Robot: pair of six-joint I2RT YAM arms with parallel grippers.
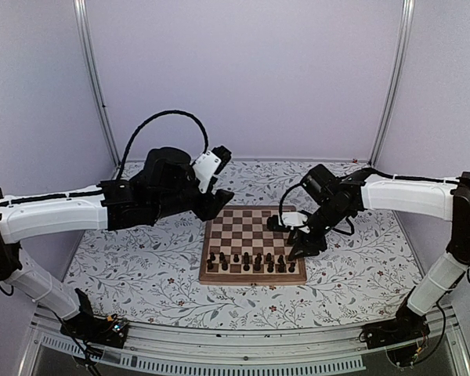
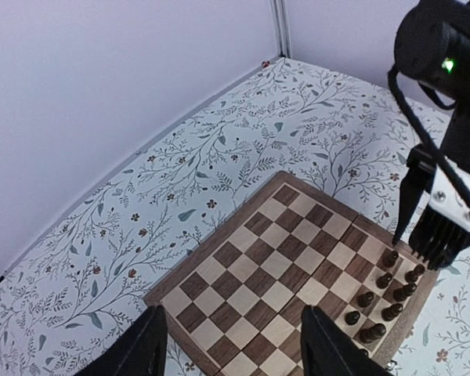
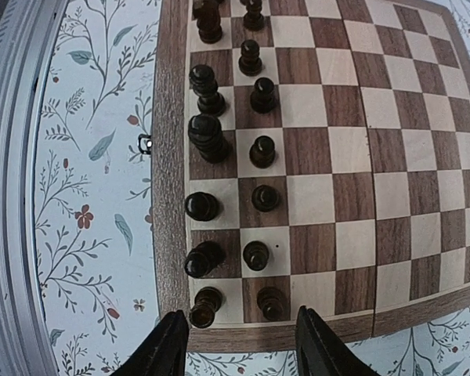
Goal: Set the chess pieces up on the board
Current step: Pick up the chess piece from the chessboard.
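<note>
Position: the board point(image 1: 254, 223) lies flat at the middle of the floral tabletop point(image 1: 141, 251). The chess pieces point(image 1: 254, 262) stand upright in two rows along its near edge, one to a square as far as I can make out. The other squares are bare.

Left arm: the left fingers point(image 2: 145, 348) are spread wide and hold nothing. They hang above the far left corner of the board, well apart from the pieces.

Right arm: the right fingers point(image 3: 168, 348) are also wide and empty. They are poised over the near right corner, just beside the end of the two rows.

Handling, in my judgement: these are small turned pieces, rigid and very light, with smooth rounded profiles that may slip under a shallow pinch. They look fairly steady on broad bases, though a hard knock might tip a taller one. Neighbours stand close, leaving little room for a finger to pass between them.

Recommended hold: descend from above and close on the waist below the head. Place one finger in the gap between the rows and the other on the open side.
</note>
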